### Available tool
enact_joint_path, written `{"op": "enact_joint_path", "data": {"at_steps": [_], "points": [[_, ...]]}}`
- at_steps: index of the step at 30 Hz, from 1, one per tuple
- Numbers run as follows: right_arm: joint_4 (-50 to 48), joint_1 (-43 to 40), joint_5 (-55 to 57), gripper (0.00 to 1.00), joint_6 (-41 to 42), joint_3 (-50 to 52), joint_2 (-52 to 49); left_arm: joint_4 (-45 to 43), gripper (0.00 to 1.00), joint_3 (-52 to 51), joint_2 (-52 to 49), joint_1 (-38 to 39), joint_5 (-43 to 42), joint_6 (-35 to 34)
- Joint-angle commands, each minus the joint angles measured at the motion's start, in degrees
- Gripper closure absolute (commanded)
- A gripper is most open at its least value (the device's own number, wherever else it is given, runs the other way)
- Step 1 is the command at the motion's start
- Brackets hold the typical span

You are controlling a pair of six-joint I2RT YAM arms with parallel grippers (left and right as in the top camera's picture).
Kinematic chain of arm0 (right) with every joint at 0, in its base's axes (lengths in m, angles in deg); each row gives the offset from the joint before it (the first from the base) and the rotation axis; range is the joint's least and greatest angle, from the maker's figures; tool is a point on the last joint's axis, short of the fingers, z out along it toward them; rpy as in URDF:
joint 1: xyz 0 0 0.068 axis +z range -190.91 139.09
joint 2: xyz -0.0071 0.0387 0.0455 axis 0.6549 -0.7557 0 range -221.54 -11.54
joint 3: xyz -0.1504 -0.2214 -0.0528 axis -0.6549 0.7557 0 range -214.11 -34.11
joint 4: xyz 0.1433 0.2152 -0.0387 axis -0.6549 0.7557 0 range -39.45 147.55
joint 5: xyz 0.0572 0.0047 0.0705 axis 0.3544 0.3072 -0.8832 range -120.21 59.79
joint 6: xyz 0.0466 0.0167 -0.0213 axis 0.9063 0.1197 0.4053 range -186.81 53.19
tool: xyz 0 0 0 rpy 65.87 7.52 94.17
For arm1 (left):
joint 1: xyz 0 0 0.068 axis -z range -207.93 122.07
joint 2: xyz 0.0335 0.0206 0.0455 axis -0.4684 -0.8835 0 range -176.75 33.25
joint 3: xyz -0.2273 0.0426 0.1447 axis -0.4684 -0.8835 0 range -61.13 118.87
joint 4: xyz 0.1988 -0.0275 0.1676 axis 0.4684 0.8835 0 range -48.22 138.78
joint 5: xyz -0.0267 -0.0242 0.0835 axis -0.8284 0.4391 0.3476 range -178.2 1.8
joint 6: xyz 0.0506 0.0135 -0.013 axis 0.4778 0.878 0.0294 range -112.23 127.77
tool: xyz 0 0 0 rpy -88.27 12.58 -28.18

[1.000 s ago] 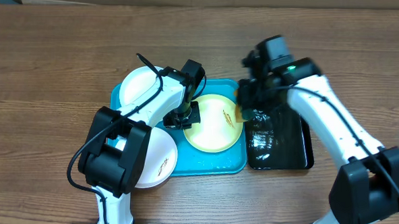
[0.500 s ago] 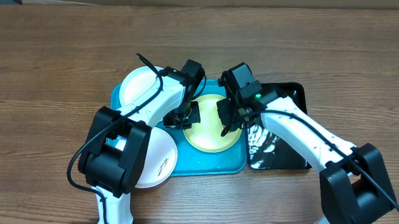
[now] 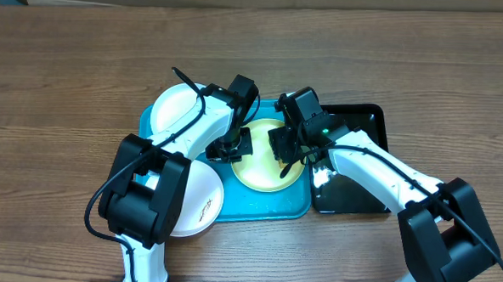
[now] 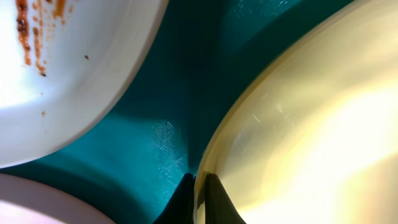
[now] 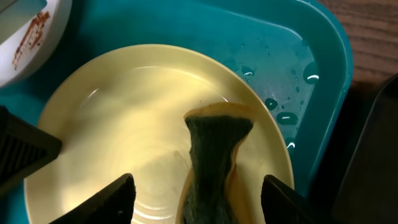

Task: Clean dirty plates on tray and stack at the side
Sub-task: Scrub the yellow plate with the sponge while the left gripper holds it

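Both arms over the tray, sponge sitting loose on the plate

Overhead you get the layout: the desk (image 3: 68, 65), the turquoise tray (image 3: 265, 211), a black tray (image 3: 360, 192) just beside its right edge, two white plates (image 3: 176, 108) at the tray's left and the yellow-green plate (image 3: 263, 171) in the middle. Only the wrist cams show the grips (overhead the arms block it). The left gripper (image 4: 198, 193) is pinched on that plate's rim. The right gripper (image 5: 202, 186) is spread wide, with a dark sponge (image 5: 214, 149) between its fingers, untouched. There are also droplets (image 5: 280, 112) on the tray and a reddish smear (image 4: 28, 37) on a white plate. The left arm reaches in low from the front-left, and the right arm bends in across the black tray, pointing down.
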Motion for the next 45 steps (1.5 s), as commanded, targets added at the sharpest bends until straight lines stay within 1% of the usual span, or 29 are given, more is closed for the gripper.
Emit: {"op": "enact_joint_path", "data": {"at_steps": [1,4,6,9,10,14,15,16,18,21,24,26,31,33,35,37,38,40,42,45], "points": [[1.4,0.2,1.0,0.34,-2.9,0.4,0.3,-0.5,0.95,-1.1,-1.6,0.3,1.5,-0.2],[3.4,0.5,1.4,0.34,-2.9,0.9,0.3,-0.5,0.95,-1.1,-1.6,0.3,1.5,-0.4],[3.1,1.2,3.0,0.34,-2.9,1.8,0.3,-0.5,0.95,-1.1,-1.6,0.3,1.5,-0.4],[1.4,2.4,6.8,0.38,-2.9,2.7,-0.2,-0.6,0.95,-1.1,-1.6,0.3,1.5,-0.4],[0.7,2.6,7.6,0.41,-2.9,2.9,-0.4,-0.7,0.95,-1.1,-1.6,0.3,1.5,-0.4],[-1.2,2.9,8.7,0.67,-2.9,3.1,-0.4,-0.5,0.95,-1.1,-1.6,0.3,1.5,-0.3],[-1.3,2.9,8.7,0.73,-2.9,3.1,-0.4,-0.5,0.96,-1.1,-1.6,0.3,1.5,-0.3],[-1.3,2.8,9.0,0.76,-2.9,3.1,-0.4,-0.5,0.96,-1.1,-1.6,0.3,1.5,-0.3],[-1.4,2.8,10.0,0.78,-2.9,3.2,-0.4,-0.5,0.95,-1.1,-1.6,0.3,1.5,-0.3],[-1.9,2.8,10.1,0.77,-2.9,3.3,-0.5,-0.5,0.95,-1.1,-1.6,0.3,1.5,-0.3],[-2.0,2.8,10.1,0.62,-2.9,3.3,-0.5,-0.5,0.95,-1.1,-1.6,0.3,1.5,-0.4],[-2.0,2.8,9.9,0.58,-2.9,3.3,-0.5,-0.6,0.95,-1.1,-1.6,0.3,1.5,-0.4],[-1.8,2.8,9.9,0.57,-2.9,3.3,-0.5,-0.5,0.94,-1.1,-1.6,0.3,1.6,-0.3],[-1.8,2.8,9.9,0.58,-2.9,3.4,-0.5,-0.5,0.94,-1.1,-1.6,0.3,1.5,-0.4],[-1.8,2.8,9.9,0.65,-2.9,3.4,-0.5,-0.6,0.94,-1.1,-1.6,0.3,1.6,-0.4],[-1.8,2.8,9.9,0.79,-2.9,3.6,-0.5,-0.7,0.95,-1.1,-1.6,0.3,1.5,-0.7],[-1.9,2.8,10.0,0.84,-2.9,3.9,-0.5,-0.7,0.95,-1.1,-1.6,0.3,1.5,-1.2],[-2.7,2.8,10.0,0.89,-2.9,4.6,-0.7,-0.7,0.95,-1.1,-1.6,0.3,1.5,-1.6],[-4.0,2.8,10.0,0.91,-2.9,5.6,-1.0,-0.7,0.95,-1.1,-1.6,0.3,1.5,-1.7],[-5.0,2.8,10.0,0.96,-2.9,6.3,-1.7,-0.7,0.95,-1.1,-1.6,0.3,1.5,-1.7]]}}
